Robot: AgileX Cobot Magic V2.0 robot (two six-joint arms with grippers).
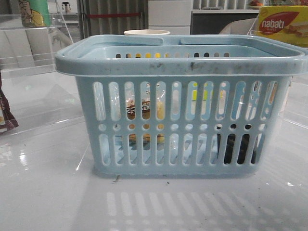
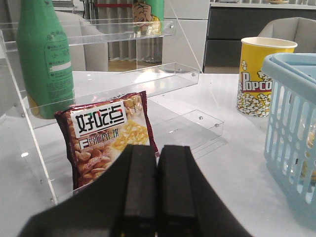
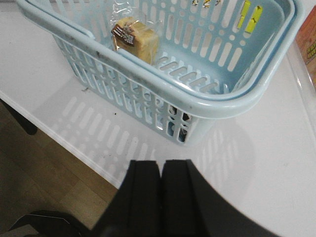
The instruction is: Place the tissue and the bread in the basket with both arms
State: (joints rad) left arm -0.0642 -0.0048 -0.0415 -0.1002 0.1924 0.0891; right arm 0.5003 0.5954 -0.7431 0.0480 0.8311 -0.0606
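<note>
The light-blue basket (image 1: 183, 62) stands mid-table. The bread (image 1: 144, 108) shows through its slots on the left side, and from above in the right wrist view (image 3: 134, 37) it lies on the basket floor. The dark tissue (image 1: 236, 149) shows through the lower right slots and through the near corner slots in the right wrist view (image 3: 186, 117). My left gripper (image 2: 158, 150) is shut and empty, left of the basket (image 2: 291, 113) and in front of a snack packet. My right gripper (image 3: 162, 165) is shut and empty over the table edge, apart from the basket (image 3: 197, 103). Neither gripper shows in the front view.
A dark brown snack packet (image 2: 106, 133) leans against a clear acrylic shelf (image 2: 148, 79) holding a green bottle (image 2: 42, 59). A yellow popcorn cup (image 2: 261, 74) stands behind the basket. A nabati box (image 1: 284, 24) is at the back right. The wooden floor (image 3: 39, 173) lies beyond the table edge.
</note>
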